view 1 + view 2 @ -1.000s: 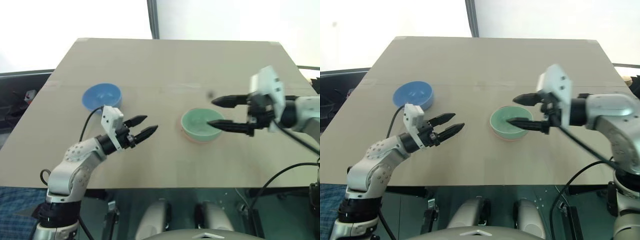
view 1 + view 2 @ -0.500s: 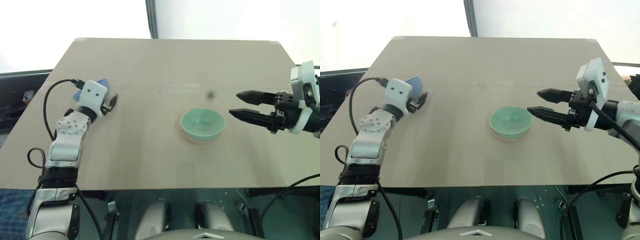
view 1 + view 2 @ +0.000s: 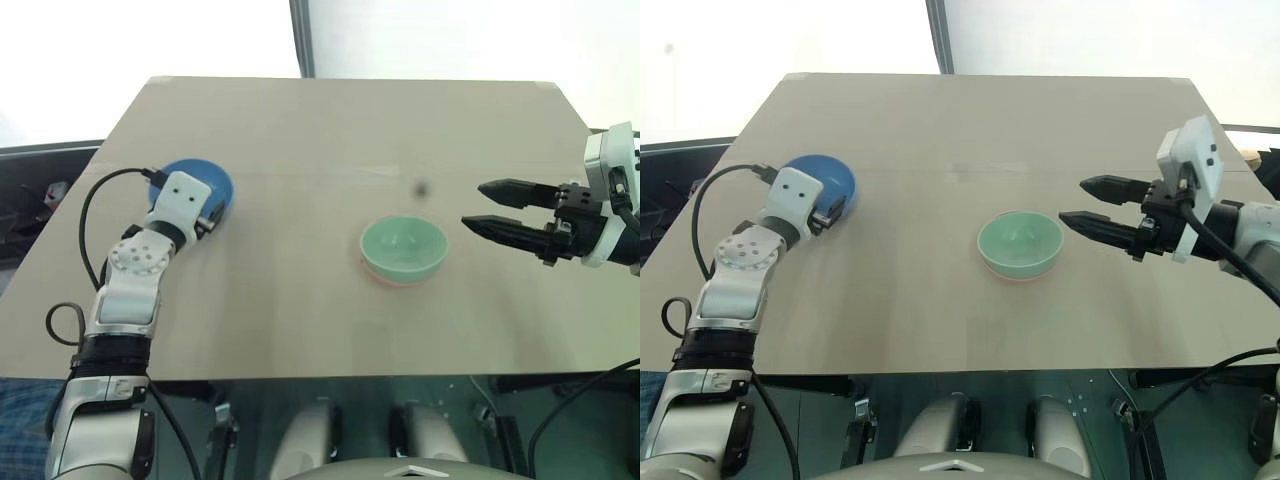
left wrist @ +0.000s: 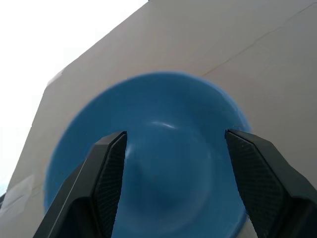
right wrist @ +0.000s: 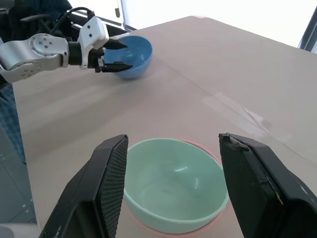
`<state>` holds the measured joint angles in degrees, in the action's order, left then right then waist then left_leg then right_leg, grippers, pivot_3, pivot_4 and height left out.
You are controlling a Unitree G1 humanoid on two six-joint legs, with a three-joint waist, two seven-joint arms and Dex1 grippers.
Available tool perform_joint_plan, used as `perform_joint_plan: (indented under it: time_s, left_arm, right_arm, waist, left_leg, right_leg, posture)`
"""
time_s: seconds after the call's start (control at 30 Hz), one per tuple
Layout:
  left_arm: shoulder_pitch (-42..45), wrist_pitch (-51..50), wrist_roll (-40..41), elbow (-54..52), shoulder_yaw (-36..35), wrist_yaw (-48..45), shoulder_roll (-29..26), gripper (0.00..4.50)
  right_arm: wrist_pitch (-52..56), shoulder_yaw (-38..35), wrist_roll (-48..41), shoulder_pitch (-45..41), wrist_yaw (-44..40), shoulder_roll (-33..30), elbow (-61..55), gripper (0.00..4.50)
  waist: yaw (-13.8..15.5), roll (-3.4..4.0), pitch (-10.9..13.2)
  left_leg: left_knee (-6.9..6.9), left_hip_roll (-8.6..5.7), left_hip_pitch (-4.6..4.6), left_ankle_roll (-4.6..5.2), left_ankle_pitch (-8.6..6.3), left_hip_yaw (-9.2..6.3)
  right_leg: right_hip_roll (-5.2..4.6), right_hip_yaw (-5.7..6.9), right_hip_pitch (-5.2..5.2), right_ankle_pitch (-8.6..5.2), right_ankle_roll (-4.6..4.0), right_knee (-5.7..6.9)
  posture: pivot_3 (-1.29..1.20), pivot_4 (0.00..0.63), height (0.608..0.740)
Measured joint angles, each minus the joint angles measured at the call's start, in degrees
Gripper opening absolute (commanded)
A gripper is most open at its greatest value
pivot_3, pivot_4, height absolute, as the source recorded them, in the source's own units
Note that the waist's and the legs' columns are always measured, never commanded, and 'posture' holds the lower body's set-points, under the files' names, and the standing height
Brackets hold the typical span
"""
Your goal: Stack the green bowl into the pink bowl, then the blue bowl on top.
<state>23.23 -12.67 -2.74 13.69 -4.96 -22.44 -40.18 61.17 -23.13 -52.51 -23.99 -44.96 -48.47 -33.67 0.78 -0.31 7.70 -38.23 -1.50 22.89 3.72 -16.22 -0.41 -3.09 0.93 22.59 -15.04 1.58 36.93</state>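
Green bowl [image 3: 403, 249] sits nested in the pink bowl [image 3: 385, 279] mid-tabletop [image 3: 330, 140]. Far to its left, the blue bowl [image 3: 196, 183] meets the left end effector [image 5: 117, 54], fingers spread at its rim, nothing gripped. Right end effector [image 3: 492, 207] hovers beside the green bowl, released.

**Layout on the desk**

The green bowl [image 3: 403, 248] sits nested in the pink bowl [image 3: 390, 280], a little right of the desk's [image 3: 330, 130] centre, toward 5 o'clock. The blue bowl [image 3: 190, 185] stands well apart from the pair, at 9 o'clock near the left edge. The left hand [image 3: 830, 210] is at the blue bowl's near side, its fingers either side of the bowl's rim. The right hand [image 3: 490, 207] hangs at 3 o'clock, just right of the nested pair and clear of them.
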Motion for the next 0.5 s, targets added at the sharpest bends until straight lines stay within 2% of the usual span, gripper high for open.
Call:
perform_joint_plan:
  time_s: [0.3, 0.5]
  left_arm:
    - [-0.8, 1.2, -2.8, 1.5, 2.3, -2.3, -1.6, 3.33]
    - [1.6, 6.6, -1.5, 1.7, 0.4, 0.1, 0.5, 3.33]
  right_arm:
    - [-1.2, 0.8, -1.9, 1.3, 1.8, -0.1, 0.0, 3.1]
    - [-2.0, 0.8, -2.3, 2.6, 2.4, -0.5, 0.0, 3.1]
  waist:
    - [0.1, -0.02, 0.0]
    - [0.1, -0.06, 0.0]
  left_leg:
    - [0.0, 0.01, 0.0, 0.0, 0.0, 0.0]
    - [-0.02, 0.0, 0.02, 0.01, 0.0, 0.0]
  right_leg:
    - [-0.01, 0.0, 0.0, 0.0, 0.0, -0.01]
    - [-0.01, 0.0, 0.0, 0.0, 0.0, -0.01]
  posture:
    - [0.0, 0.15, 0.74]
    - [0.0, 0.15, 0.74]
